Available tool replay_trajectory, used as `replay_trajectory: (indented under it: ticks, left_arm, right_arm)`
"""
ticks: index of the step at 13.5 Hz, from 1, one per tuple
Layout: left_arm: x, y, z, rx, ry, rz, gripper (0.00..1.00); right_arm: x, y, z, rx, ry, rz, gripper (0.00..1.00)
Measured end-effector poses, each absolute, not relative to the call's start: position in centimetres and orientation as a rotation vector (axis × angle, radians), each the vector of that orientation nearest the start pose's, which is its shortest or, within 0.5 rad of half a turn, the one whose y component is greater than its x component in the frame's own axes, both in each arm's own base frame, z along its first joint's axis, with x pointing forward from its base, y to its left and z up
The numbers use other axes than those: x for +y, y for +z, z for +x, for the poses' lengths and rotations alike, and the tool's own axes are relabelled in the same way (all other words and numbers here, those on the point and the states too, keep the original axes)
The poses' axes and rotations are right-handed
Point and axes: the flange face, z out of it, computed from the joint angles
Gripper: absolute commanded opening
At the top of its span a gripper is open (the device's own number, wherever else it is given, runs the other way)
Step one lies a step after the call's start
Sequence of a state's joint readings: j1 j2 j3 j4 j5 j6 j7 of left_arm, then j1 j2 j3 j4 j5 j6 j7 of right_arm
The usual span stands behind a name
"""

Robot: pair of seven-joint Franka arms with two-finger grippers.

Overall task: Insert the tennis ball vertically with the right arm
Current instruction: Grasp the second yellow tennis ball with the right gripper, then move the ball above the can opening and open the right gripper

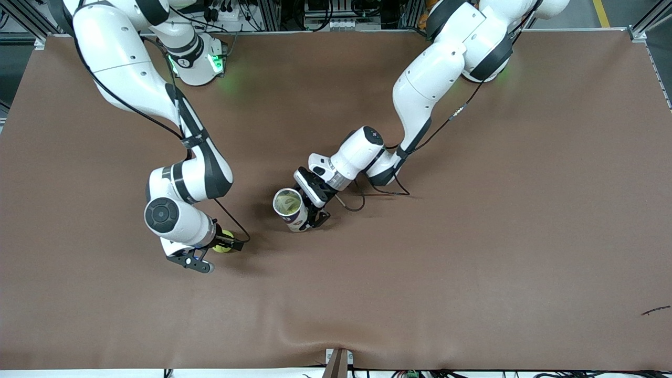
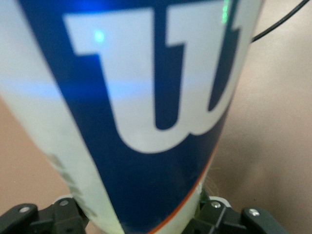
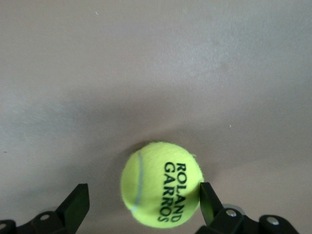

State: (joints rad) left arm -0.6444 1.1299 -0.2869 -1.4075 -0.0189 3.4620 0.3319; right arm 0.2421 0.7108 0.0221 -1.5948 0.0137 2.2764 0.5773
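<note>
Tennis ball point(image 3: 162, 184) on table between open right tool point(image 3: 141, 204) fingers.

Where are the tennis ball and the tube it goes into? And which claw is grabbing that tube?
tennis ball point(image 3: 162, 183): right wrist view, printed face.
ball can point(image 1: 287, 202): front view, open mouth.
left gripper point(image 1: 314, 216): front view, between fingertips at the can.

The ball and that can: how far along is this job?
Done: the left gripper is shut on the can, holding it with its open mouth up.
In hand: the right gripper is down at the ball on the table, jaws open either side of it, one touching it or nearly so, not yet closed.
Left: grip the ball, lift it, carry it over the can and drop it in.
</note>
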Motion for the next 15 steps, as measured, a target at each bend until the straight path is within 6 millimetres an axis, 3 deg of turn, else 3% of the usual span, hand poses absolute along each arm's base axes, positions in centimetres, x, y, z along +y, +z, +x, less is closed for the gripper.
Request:
replay_trajectory:
  ticks: [1,3,4,10,12,15]
  left_arm:
    - [-55.5,14.8,50.5,1.477,-1.505,-2.877,0.80]
    - [-55.4,14.8,50.5,1.477,-1.505,-2.877,0.80]
    - [-55.4,14.8,50.5,1.477,-1.505,-2.877,0.80]
    - [-55.4,14.8,50.6,1.475,-1.505,-2.877,0.81]
    - [-55.4,14.8,50.6,1.472,-1.506,-2.876,0.81]
    - [-55.3,14.8,50.7,1.469,-1.506,-2.876,0.81]
  right_arm:
    - [17.9,21.0,66.9,0.510,0.066,-3.091,1.00]
    - [17.8,20.5,66.6,0.511,0.078,-3.094,0.56]
    - [17.8,20.4,66.6,0.512,0.080,-3.095,0.50]
    - [17.8,21.2,66.9,0.514,0.065,-3.091,0.52]
    - [18.0,23.9,67.1,0.511,0.082,-3.093,0.52]
    - [19.9,31.5,66.1,0.621,0.152,-3.065,0.54]
